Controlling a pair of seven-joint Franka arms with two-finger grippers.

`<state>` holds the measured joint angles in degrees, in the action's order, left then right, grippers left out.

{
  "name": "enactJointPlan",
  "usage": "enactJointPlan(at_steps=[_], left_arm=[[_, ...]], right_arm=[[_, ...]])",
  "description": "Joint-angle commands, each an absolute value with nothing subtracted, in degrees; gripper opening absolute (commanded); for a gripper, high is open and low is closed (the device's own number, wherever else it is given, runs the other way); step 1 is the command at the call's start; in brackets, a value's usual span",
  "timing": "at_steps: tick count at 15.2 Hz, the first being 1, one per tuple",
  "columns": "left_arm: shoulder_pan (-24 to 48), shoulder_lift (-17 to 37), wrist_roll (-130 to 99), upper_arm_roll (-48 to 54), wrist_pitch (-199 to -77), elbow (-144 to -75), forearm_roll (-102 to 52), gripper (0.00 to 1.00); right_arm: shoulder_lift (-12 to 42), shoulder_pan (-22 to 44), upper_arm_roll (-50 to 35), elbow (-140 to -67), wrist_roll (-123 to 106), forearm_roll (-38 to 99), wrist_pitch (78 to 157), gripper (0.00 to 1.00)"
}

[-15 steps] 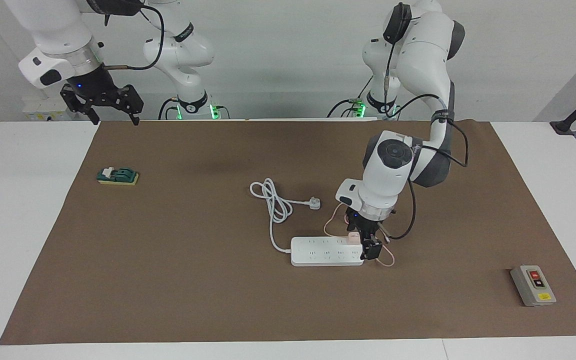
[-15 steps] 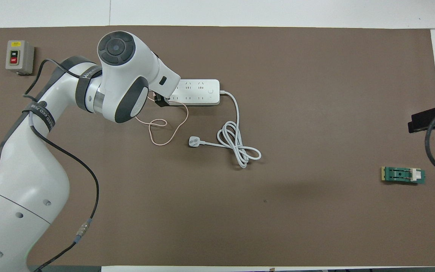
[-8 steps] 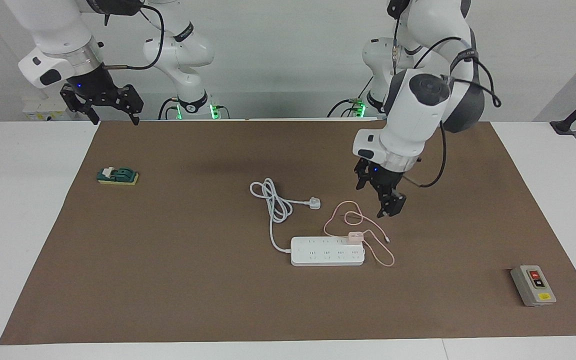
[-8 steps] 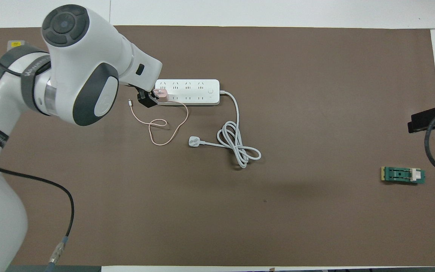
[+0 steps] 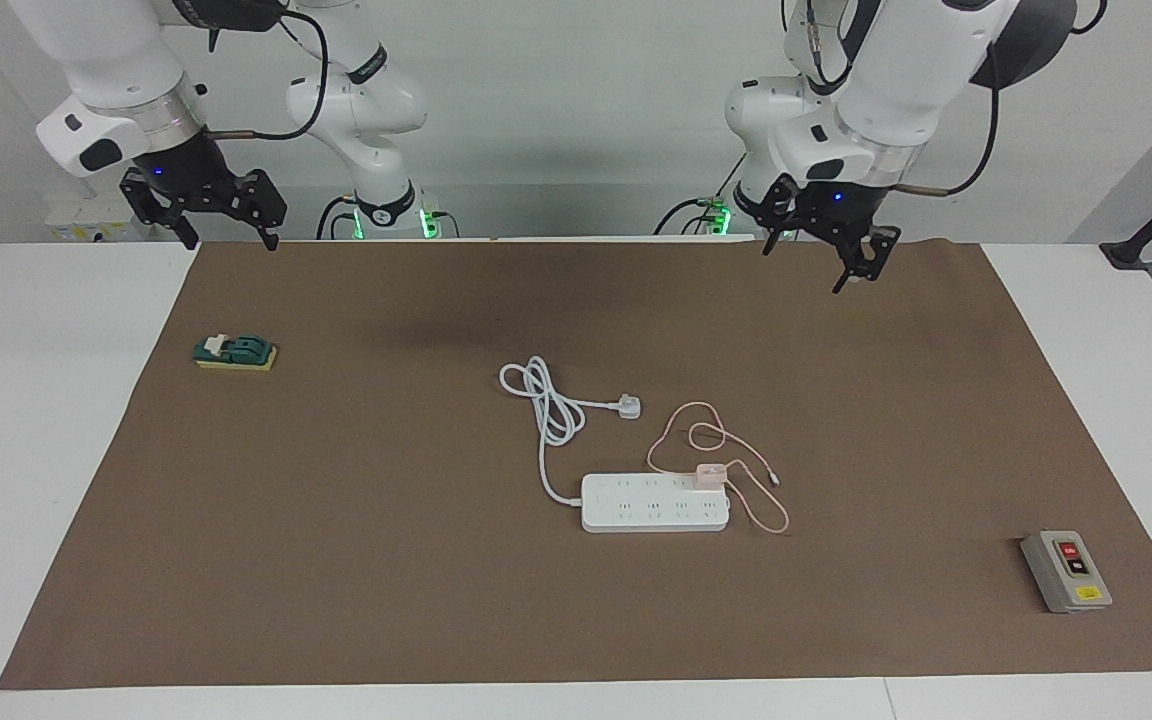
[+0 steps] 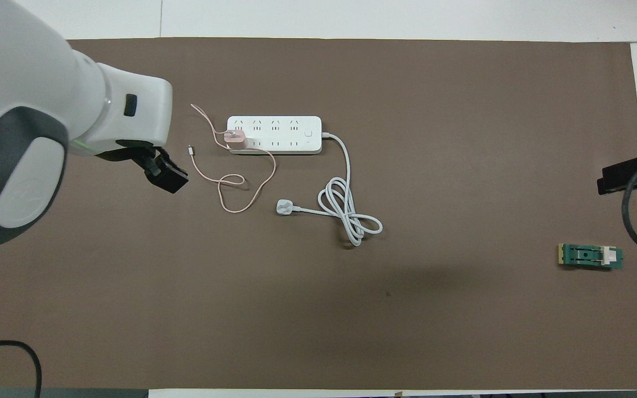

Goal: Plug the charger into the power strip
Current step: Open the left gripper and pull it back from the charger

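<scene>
The pale-pink charger [image 5: 711, 473] sits upright on the power strip [image 5: 651, 503], at the strip's end toward the left arm, in the row nearer the robots. It also shows in the overhead view [image 6: 235, 139] on the strip [image 6: 282, 134]. Its thin pink cable [image 5: 701, 432] loops on the mat beside the strip. My left gripper [image 5: 808, 262] is open and empty, raised high over the brown mat, well apart from the charger; it also shows in the overhead view [image 6: 162, 172]. My right gripper [image 5: 226, 238] is open and waits raised by the mat's edge at its own end.
The strip's thick white cord [image 5: 548, 405] lies coiled, ending in a white three-pin plug [image 5: 629, 406] nearer the robots than the strip. A grey button box [image 5: 1066, 572] lies at the left arm's end. A green block [image 5: 235, 351] lies at the right arm's end.
My left gripper let go of the charger, rose and drew back toward its base. The charger stays seated on the strip. The right arm has not moved.
</scene>
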<state>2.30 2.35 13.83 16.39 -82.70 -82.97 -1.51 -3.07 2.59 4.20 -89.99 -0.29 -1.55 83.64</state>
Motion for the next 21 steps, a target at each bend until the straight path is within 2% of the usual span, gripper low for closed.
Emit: enactJointPlan(at_steps=[1, 6, 12, 21], left_arm=[[-2.80, -0.96, 0.57, 16.70, -81.39, -85.34, -2.73, 1.00], [-5.54, -3.95, -5.53, 16.61, -79.81, -86.83, -2.37, 1.00], [-7.99, -4.22, -6.50, 16.44, -82.35, -88.33, -2.46, 1.00], [-7.47, -0.71, -6.68, 15.12, -82.00, -86.92, -1.06, 1.00]], right_arm=[[-3.16, 1.49, 3.52, -89.91, 0.35, -0.88, 82.97, 1.00], [-3.16, 1.49, 3.52, -89.91, 0.44, -0.79, 82.97, 1.00], [-3.16, 1.50, 3.52, -89.91, 0.44, -0.79, 82.97, 1.00], [-3.16, 1.49, 3.52, -89.91, 0.44, -0.79, 82.97, 1.00]])
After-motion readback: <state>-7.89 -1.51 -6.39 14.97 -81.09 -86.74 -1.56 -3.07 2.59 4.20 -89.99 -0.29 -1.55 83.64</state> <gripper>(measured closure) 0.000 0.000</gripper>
